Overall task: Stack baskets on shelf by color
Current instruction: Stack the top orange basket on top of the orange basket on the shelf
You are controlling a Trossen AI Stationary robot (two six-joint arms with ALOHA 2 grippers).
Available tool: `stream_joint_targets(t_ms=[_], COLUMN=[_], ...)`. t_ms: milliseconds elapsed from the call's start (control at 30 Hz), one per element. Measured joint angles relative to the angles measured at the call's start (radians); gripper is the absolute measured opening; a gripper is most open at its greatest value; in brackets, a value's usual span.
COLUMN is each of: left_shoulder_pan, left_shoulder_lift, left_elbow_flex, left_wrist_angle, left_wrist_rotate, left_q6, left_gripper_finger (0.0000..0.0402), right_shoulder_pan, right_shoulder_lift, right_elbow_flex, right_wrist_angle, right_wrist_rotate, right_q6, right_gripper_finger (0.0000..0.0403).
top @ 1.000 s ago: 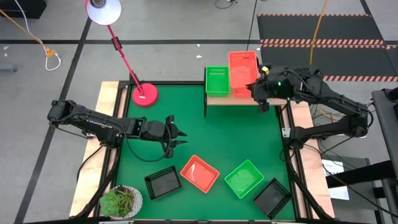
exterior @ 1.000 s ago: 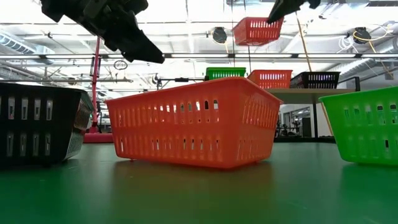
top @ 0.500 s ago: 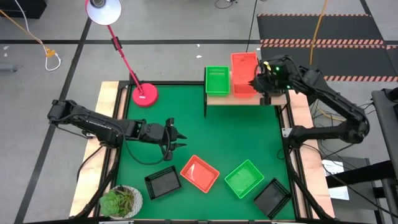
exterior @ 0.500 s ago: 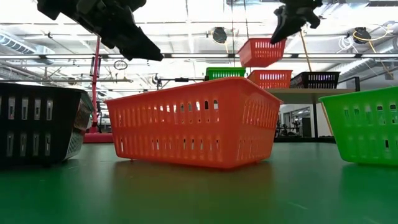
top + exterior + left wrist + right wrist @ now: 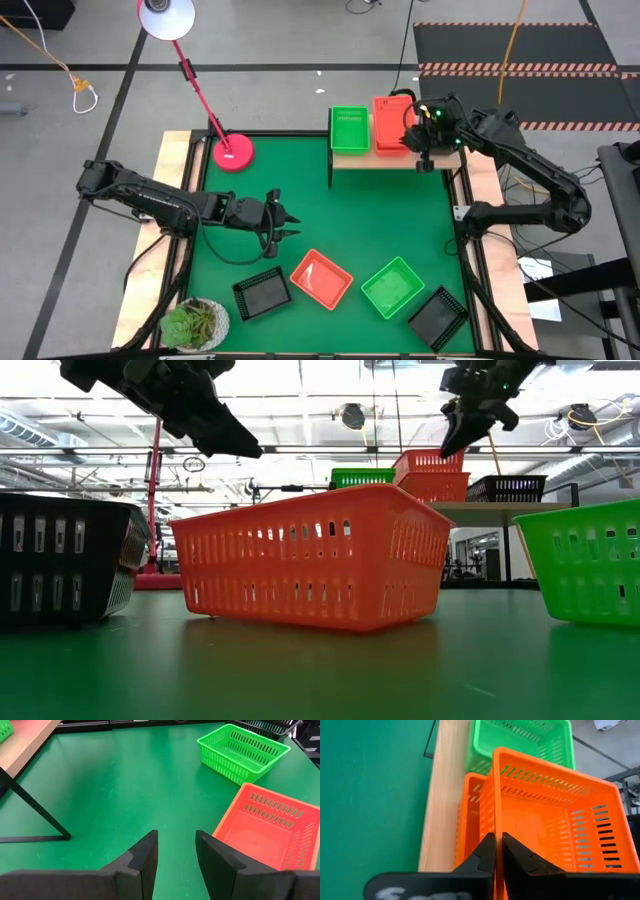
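On the wooden shelf (image 5: 382, 160) a green basket (image 5: 349, 130) stands left of an orange basket (image 5: 470, 810). My right gripper (image 5: 496, 842) is shut on a second orange basket (image 5: 392, 122), tilted just above the first and partly inside it. A black basket (image 5: 508, 488) sits at the shelf's right end. On the green table lie an orange basket (image 5: 321, 278), a green one (image 5: 392, 287) and two black ones (image 5: 262, 293) (image 5: 437, 316). My left gripper (image 5: 285, 218) hovers open above the table's left half. My right gripper pinches the upper orange basket's wall on the table's near side (image 5: 494, 827), close to its right corner, one finger inside and one outside. The fingers come slanting down from the right. The basket is tilted over the lower orange basket; whether they touch I cannot tell.
A red lamp base (image 5: 232, 152) stands at the table's far left with its stem leaning over the edge. A potted plant (image 5: 195, 323) sits at the near left corner. The shelf's black legs (image 5: 35, 810) stand on the table's far side.
My right gripper has come down toward the shelf with the orange basket still pinched. The basket has sunk from well above the shelf to just over the orange basket standing there.
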Motion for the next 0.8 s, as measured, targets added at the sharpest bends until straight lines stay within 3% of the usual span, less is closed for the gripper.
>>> stream_joint_targets(t_ms=[667,800], left_shoulder_pan=[0.000,0.000], left_shoulder_lift=[0.000,0.000], left_elbow_flex=[0.000,0.000], left_wrist_angle=[0.000,0.000], left_wrist_rotate=[0.000,0.000], left_q6=[0.002,0.000], left_gripper_finger=[0.0133,0.0133], right_shoulder_pan=[0.000,0.000], right_shoulder_lift=[0.000,0.000], right_elbow_flex=[-0.048,-0.048], right_wrist_angle=[0.054,0.054], right_wrist_rotate=[0.000,0.000], right_q6=[0.035,0.057], right_gripper_finger=[0.0025,0.0044])
